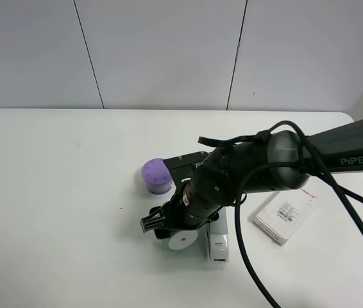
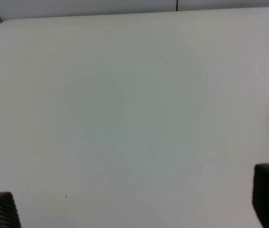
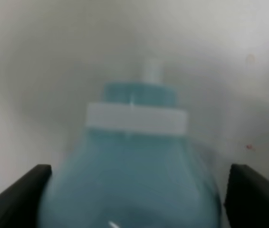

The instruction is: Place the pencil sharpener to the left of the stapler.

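We saw the right tool point(image 1: 168, 226) straddling the small mint-teal egg-shaped plastic pencil sharpener point(image 1: 181, 239), fingers spread beside it; sharpener lay just left of the long light-grey stapler point(image 1: 219, 240).

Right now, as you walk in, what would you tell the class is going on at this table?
The right arm reaches across to the pencil sharpener, which sits just left of the stapler. In the right wrist view the teal sharpener fills the space between the two fingers, though contact cannot be confirmed. The left gripper is open over bare table. A purple container and white box lie nearby.
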Available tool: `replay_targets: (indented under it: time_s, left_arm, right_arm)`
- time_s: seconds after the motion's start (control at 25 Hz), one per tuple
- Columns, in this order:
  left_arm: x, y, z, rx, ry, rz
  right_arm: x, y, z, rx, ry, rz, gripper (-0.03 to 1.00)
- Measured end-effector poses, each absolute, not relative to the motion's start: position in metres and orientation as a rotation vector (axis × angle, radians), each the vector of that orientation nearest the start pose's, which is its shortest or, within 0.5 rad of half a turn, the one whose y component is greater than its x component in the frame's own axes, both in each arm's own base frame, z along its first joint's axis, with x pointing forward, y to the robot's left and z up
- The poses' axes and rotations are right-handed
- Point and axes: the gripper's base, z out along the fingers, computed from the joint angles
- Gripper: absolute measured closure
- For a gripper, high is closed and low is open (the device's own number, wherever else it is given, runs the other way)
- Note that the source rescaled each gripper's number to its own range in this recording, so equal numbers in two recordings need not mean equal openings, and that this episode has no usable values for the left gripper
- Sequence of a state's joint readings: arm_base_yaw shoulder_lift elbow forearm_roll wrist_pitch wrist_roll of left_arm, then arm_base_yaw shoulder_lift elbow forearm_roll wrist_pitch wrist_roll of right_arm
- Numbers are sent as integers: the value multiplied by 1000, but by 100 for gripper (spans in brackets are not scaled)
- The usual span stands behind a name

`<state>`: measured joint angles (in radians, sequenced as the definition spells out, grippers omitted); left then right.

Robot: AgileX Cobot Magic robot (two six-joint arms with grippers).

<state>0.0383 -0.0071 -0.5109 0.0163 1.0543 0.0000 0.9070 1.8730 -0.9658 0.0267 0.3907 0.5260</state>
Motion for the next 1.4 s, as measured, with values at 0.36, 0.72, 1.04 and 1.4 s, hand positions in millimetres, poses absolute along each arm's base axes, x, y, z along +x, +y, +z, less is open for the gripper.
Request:
replay_targets:
  time_s: [0.36,0.72,1.04,1.4]
  left_arm:
    - [-7,1,281,-40,2020,44]
    - [-7,1,281,-40,2020,44]
    - [-7,1,281,-40,2020,44]
    - [-7,1,281,-40,2020,44]
  right_arm:
    - [209,269,128,-507,2810,362,81]
    - [211,272,130,-497,2786,390,40]
    - [239,300,176,-552,2659,425,37]
    - [308,279,293,-553,2564,273,37]
